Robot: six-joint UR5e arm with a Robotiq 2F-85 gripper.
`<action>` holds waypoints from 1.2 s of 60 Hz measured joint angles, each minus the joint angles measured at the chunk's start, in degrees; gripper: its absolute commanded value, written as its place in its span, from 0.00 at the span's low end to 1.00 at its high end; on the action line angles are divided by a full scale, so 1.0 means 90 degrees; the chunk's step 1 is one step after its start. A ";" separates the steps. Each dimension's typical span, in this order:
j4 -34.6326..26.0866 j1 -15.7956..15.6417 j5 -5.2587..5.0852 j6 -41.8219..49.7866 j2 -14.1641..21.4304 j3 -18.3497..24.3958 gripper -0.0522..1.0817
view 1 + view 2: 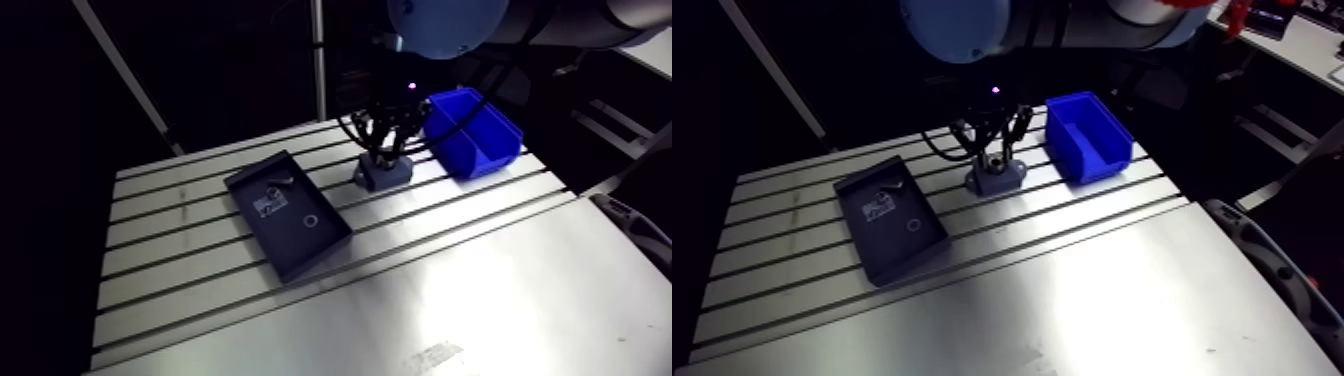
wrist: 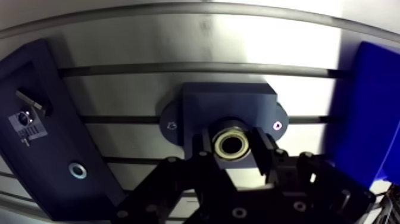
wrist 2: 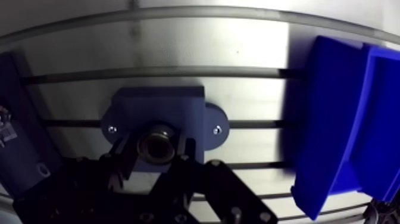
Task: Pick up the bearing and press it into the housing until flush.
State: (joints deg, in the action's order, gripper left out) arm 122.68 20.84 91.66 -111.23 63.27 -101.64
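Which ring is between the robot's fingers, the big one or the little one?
The big ring, pinched by the gripper right over the dark block. The little ring lies apart in the flat tray.

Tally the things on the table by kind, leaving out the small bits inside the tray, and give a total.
blue bin: 1
dark tray: 1
housing: 1
bearing: 1
Total: 4
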 measured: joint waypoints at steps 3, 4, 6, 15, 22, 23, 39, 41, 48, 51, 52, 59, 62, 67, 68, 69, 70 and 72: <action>0.0002 0.0000 -0.0001 0.0000 -0.0003 -0.0001 0.92; 0.0002 0.0000 0.0000 0.0000 -0.0004 -0.0001 0.92; 0.0003 0.0000 0.0000 0.0000 -0.0007 0.0000 0.92; 0.0007 0.0005 0.0004 0.0000 -0.0030 0.0007 0.92; 0.0008 0.0007 0.0006 0.0000 -0.0038 0.0009 0.92; 0.0008 0.0007 0.0006 0.0000 -0.0038 0.0009 0.92; 0.0008 0.0008 0.0010 0.0000 -0.0043 -0.0005 0.92; 0.0008 0.0008 0.0010 0.0000 -0.0043 -0.0009 0.92; 0.0010 0.0006 0.0008 0.0000 -0.0043 -0.0020 0.92; 0.0012 0.0004 0.0008 0.0000 -0.0043 -0.0025 0.92; 0.0012 0.0004 0.0009 0.0000 -0.0042 -0.0026 0.92; 0.0016 0.0001 0.0011 0.0000 -0.0042 -0.0031 0.92; 0.0016 0.0000 0.0012 0.0000 -0.0042 -0.0032 0.92; 0.0016 0.0000 0.0016 0.0000 -0.0043 -0.0032 0.92; 0.0016 0.0000 0.0016 0.0000 -0.0044 -0.0032 0.92; 0.0016 0.0000 0.0018 0.0000 -0.0044 -0.0032 0.92; 0.0016 0.0000 0.0018 0.0000 -0.0044 -0.0032 0.92; 0.0017 -0.0001 0.0019 0.0000 -0.0044 -0.0032 0.92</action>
State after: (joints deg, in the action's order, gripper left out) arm 122.83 20.84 91.83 -111.23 62.88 -101.93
